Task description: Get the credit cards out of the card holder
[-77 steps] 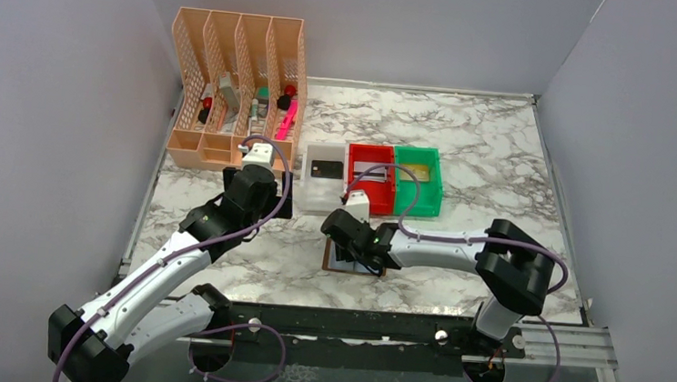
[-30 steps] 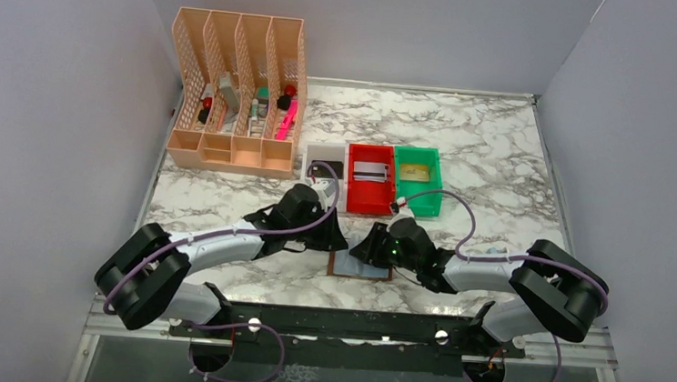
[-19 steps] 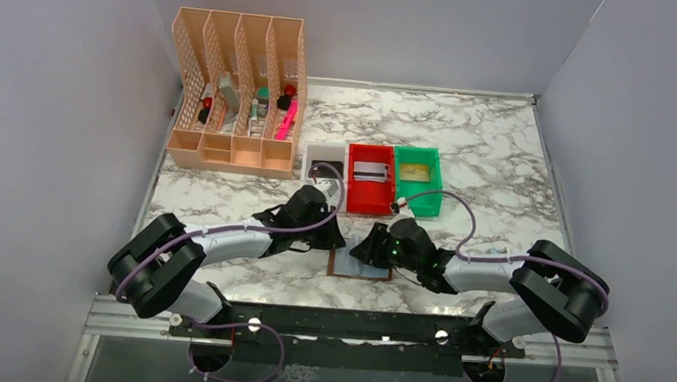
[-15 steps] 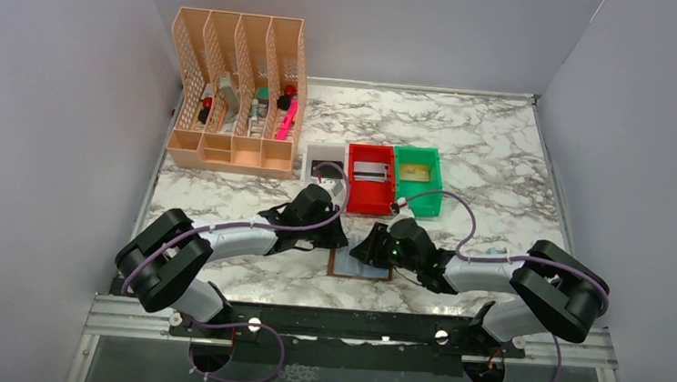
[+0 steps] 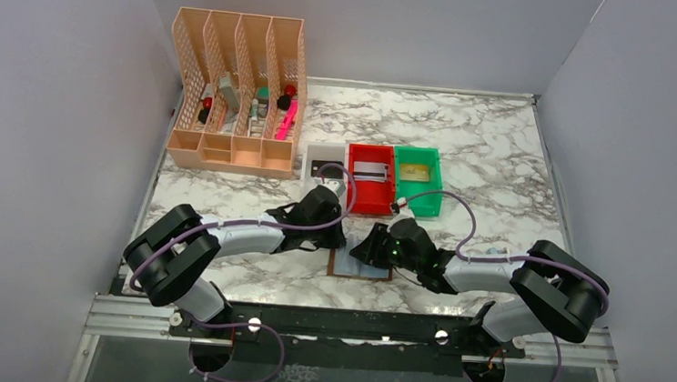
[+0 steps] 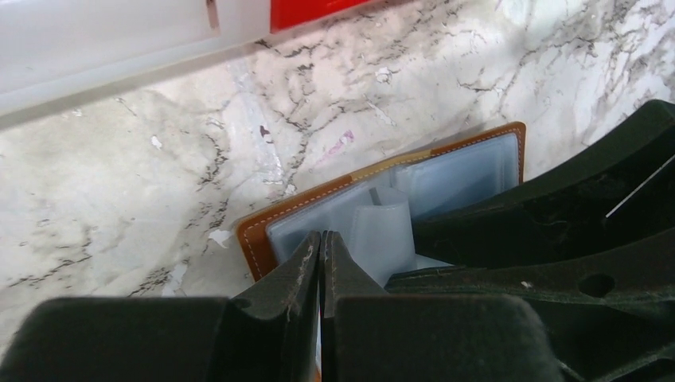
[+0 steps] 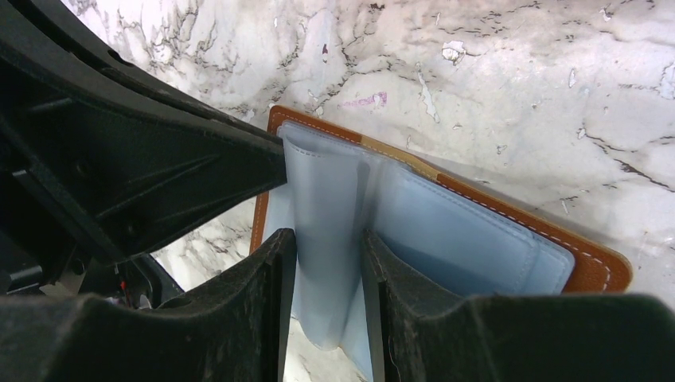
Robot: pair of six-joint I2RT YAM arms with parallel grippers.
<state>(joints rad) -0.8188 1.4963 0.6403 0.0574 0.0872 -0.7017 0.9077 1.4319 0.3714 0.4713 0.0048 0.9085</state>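
The brown card holder (image 5: 361,268) lies open on the marble near the front edge, pale blue pockets up (image 6: 255,235) (image 7: 593,267). My left gripper (image 5: 338,241) (image 6: 321,235) is shut, its tips at the holder's left panel; I make out nothing between them. My right gripper (image 5: 362,252) (image 7: 328,239) reaches in from the right, fingers either side of the upright pale blue middle flap (image 7: 326,191), which touches both. Three credit cards lie in the bins: black (image 5: 325,167), silvery (image 5: 370,171), gold (image 5: 415,171). No card shows in the holder.
A white bin (image 5: 312,152), a red bin (image 5: 353,192) and a green bin (image 5: 434,185) stand in a row just behind the grippers. A peach desk organizer (image 5: 233,91) with pens stands at the back left. Grey walls enclose the table.
The left arm has swung from left of the white bin down to the holder, and its jaws have closed at the left panel. The right arm and the holder have shifted slightly.
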